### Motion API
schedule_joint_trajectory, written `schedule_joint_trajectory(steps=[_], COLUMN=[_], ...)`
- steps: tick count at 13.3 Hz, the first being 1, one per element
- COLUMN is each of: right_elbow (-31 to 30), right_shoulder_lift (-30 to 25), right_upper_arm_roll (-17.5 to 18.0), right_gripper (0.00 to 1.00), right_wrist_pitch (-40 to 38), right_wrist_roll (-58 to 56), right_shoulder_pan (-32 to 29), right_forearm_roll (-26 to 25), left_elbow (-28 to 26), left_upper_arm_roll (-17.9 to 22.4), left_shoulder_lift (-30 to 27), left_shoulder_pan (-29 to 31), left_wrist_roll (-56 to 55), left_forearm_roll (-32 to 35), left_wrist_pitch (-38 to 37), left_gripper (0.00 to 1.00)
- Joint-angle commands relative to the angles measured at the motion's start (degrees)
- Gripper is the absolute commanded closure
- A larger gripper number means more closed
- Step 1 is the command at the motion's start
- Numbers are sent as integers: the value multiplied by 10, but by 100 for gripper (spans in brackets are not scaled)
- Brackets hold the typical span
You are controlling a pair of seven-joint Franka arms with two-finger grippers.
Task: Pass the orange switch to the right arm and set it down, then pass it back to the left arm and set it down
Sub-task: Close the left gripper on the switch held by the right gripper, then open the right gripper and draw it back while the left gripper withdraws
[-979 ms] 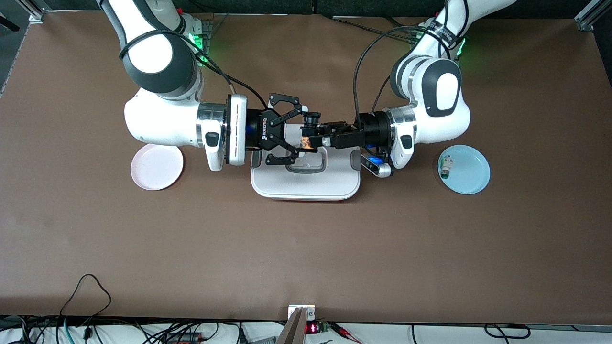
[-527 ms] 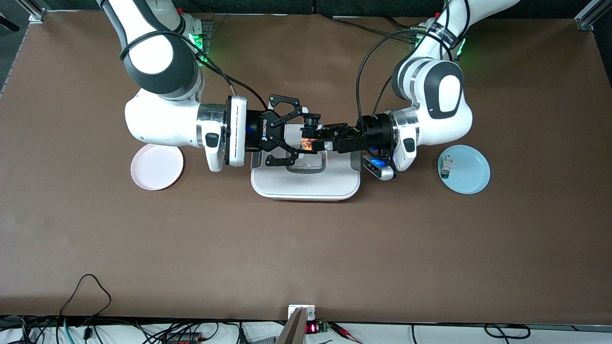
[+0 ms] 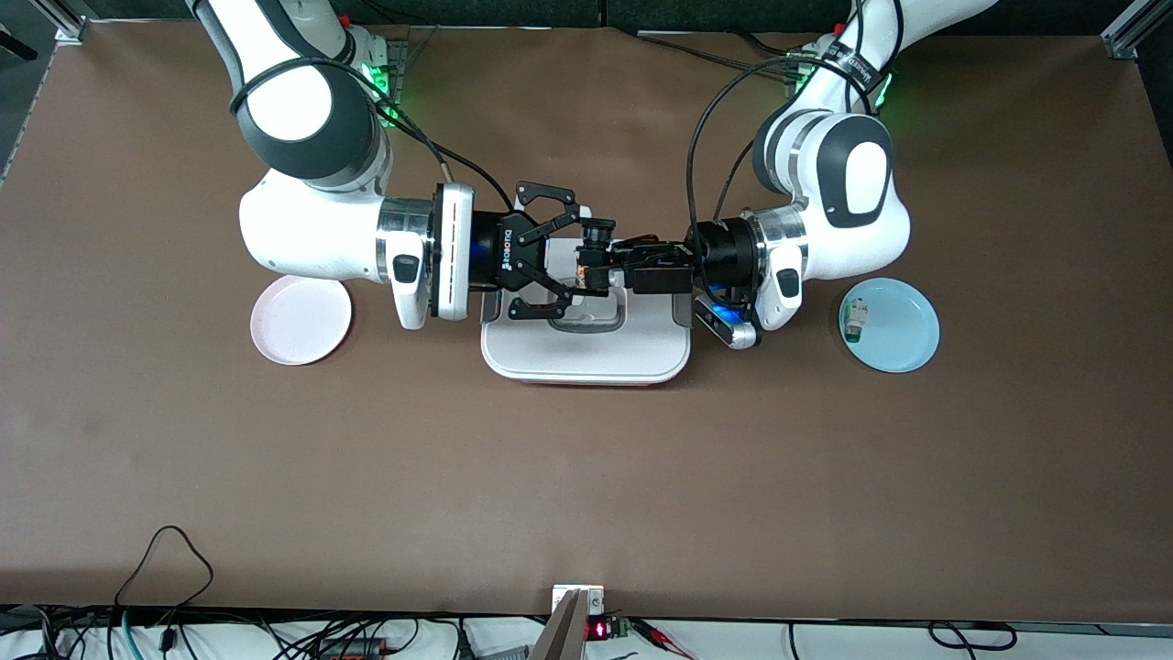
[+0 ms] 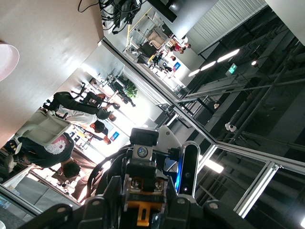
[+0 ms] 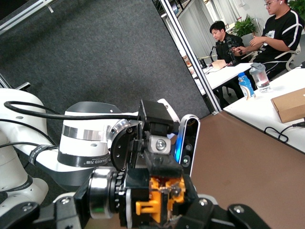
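The orange switch point(image 3: 584, 273), a tiny black part with an orange face, hangs in the air over the edge of the white box point(image 3: 586, 353) that lies farther from the front camera. Both grippers meet on it end to end. My right gripper point(image 3: 570, 275) reaches in from the right arm's end and is shut on the switch. My left gripper point(image 3: 600, 269) comes from the left arm's end with its fingers closing on the switch's sides. In the left wrist view the switch point(image 4: 145, 202) sits between the left gripper's point(image 4: 145, 210) fingers. In the right wrist view the switch point(image 5: 159, 202) fills the right gripper point(image 5: 164, 212).
A pink plate point(image 3: 301, 320) lies at the right arm's end of the table. A light blue plate point(image 3: 893, 325) at the left arm's end carries a small white-and-green part point(image 3: 854, 319). Cables run along the table edge nearest the front camera.
The left gripper's fingers, open around the switch a second ago, are drawing in onto it. The left arm has shifted slightly. The right gripper has kept its hold and place.
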Motion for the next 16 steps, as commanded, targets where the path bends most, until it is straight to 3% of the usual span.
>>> schedule_joint_trajectory(steps=[1, 2, 3, 4, 5, 6, 10, 13, 16], right_elbow=[-5, -5, -6, -6, -6, -6, -7, -20, -67], right_shoulder_lift=[-5, -5, -5, -7, -10, -11, -11, -18, -60], right_upper_arm_roll=[0, 0, 0, 0, 0, 0, 0, 0, -1], right_gripper=[68, 65, 44, 2, 0, 0, 0, 0, 0], right_wrist_pitch=[6, 7, 6, 6, 6, 5, 5, 2, -3], right_wrist_roll=[-7, -6, 14, 31, 38, 40, 41, 46, 90], right_shoulder_pan=[3, 3, 3, 4, 3, 3, 3, -2, -30], right_forearm_roll=[14, 15, 20, 22, 22, 22, 22, 22, 7], left_elbow=[17, 16, 16, 16, 16, 17, 17, 18, 41], left_upper_arm_roll=[1, 1, 2, 1, 1, 1, 2, 1, 2], left_shoulder_lift=[10, 10, 10, 10, 10, 9, 9, 9, 15], left_shoulder_pan=[5, 6, 7, 7, 7, 7, 6, 18, 39], left_wrist_roll=[-2, -3, -3, -8, -10, -11, -9, -3, 8], left_forearm_roll=[-7, -7, -7, -7, -7, -7, 1, 162, 340], left_wrist_pitch=[4, 4, 5, 5, 5, 5, 5, -19, -83], left_gripper=[81, 83, 84, 86, 89, 99, 100, 100, 100])
